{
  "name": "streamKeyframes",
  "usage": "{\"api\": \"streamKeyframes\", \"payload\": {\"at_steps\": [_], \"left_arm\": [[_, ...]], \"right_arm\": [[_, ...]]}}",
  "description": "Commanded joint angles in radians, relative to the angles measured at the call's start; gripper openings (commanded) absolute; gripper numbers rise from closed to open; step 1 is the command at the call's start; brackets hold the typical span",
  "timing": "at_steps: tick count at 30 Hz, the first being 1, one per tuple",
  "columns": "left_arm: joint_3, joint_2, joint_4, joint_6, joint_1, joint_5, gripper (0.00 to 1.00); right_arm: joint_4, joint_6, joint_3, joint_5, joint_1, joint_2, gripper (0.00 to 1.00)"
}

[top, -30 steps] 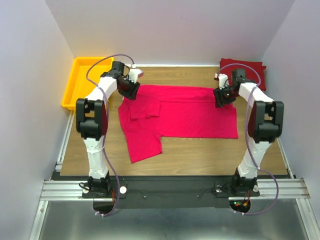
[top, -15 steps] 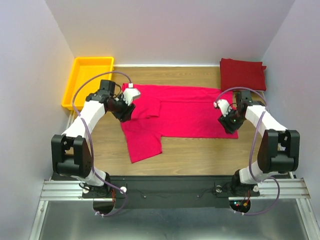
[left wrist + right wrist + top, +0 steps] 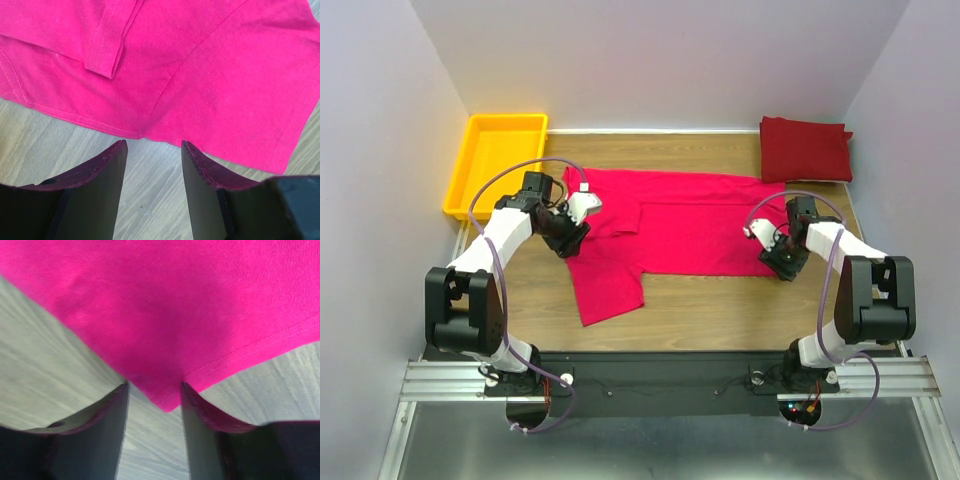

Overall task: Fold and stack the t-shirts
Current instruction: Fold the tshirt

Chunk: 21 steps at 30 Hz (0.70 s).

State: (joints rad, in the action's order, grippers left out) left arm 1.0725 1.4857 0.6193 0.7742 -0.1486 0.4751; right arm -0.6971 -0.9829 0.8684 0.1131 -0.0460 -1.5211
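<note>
Pink shirt (image 3: 690, 225): lies flat on the middle of the table (image 3: 720, 310). One sleeve is turned in over the body, and a flap on the left reaches toward you. Its outline matches the view of a second ago, so the cloth has not shifted.

What has changed is the arms. A second ago both worked at the shirt's far edge. Since then both have swung back toward you, and the right one has dropped low.

Left claw (image 3: 568, 235): now at the shirt's left edge. Its wrist view shows the fingers spread, tips well above bare table, with the stitched hem just ahead of the gap. Nothing is gripped.

Right claw (image 3: 780, 258): now at the near right corner. Its wrist view shows the fingers spread, with the corner's point lying between them but not pinched.

Reading: the far side looks finished with, and you appear to be set for a new grasp on the near side. The right side is closer to a grip than the left, where the hem is not yet between the fingers. The fold is still in progress and stacking has not begun.

Red shirt (image 3: 805, 150): folded into a square at the far right corner, well apart from the pink one. It is probably the base of the stack.

Tray (image 3: 455, 190): yellow, at the far left, on the table.

Writing: none is legible. I see no brand, tag or print on either shirt, the tray or the arms, only hem stitching.
</note>
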Motion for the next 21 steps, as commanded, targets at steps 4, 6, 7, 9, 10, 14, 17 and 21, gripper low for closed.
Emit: {"api": "streamKeyframes", "payload": {"at_steps": [4,6,7,9,10,14,17,21], "left_arm": [[-0.068,-0.047,0.034,0.120,-0.014,0.028,0.56],[-0.130,-0.093,0.030,0.160,-0.032,0.002,0.56],[-0.153,-0.108,0.023,0.168,-0.055,-0.010,0.56],[-0.215,-0.136,-0.015,0.166,-0.084,-0.058,0.56],[-0.232,-0.139,-0.032,0.159,-0.091,-0.076,0.56],[-0.279,-0.136,-0.133,0.129,-0.121,-0.130,0.57],[-0.316,-0.124,-0.180,0.117,-0.170,-0.162,0.57],[-0.355,-0.102,-0.257,0.094,-0.227,-0.213,0.57]], "right_arm": [[0.091,-0.054,-0.054,-0.050,0.000,-0.017,0.38],[0.094,-0.048,-0.059,-0.046,0.000,-0.011,0.35],[0.096,-0.045,-0.058,-0.044,0.000,-0.010,0.31],[0.096,-0.039,-0.055,-0.038,0.000,-0.002,0.26],[0.094,-0.034,-0.055,-0.038,0.000,-0.001,0.24],[0.094,-0.030,-0.051,-0.041,0.000,-0.007,0.10],[0.094,-0.027,-0.051,-0.043,0.000,-0.010,0.03],[0.094,-0.019,-0.046,-0.035,0.000,-0.014,0.01]]}}
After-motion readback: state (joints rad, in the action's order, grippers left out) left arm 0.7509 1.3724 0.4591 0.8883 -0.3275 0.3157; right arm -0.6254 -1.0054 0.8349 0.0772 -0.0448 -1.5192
